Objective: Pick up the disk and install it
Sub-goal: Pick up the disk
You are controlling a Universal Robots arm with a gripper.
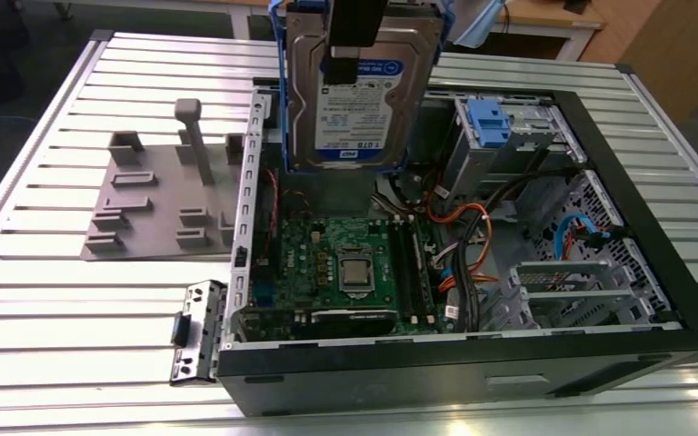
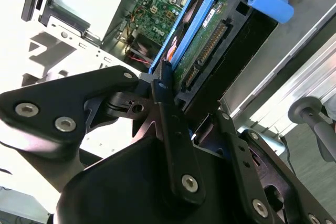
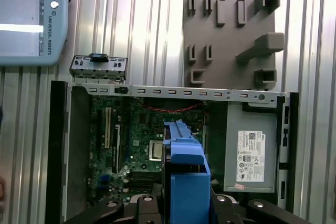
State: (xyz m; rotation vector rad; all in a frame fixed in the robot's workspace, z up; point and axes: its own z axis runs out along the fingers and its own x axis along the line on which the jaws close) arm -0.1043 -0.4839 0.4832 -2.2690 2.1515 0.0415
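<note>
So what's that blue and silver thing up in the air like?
The disk is a flat silver-grey metal drive with a white-and-blue label, edged by a blue plastic frame. It hangs upright above the open computer case, clamped on both faces by the gripper. The second wrist view shows its green circuit board.

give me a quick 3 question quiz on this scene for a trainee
1. Fill in: inside the open case lies a green ____.
2. True or false: the disk lies flat inside the case.
3. The hand is: A) open, beside the disk B) shut on the disk C) open, above the disk.

Key: 1 motherboard. 2 false: the disk is held upright over the case. 3 B.
</note>
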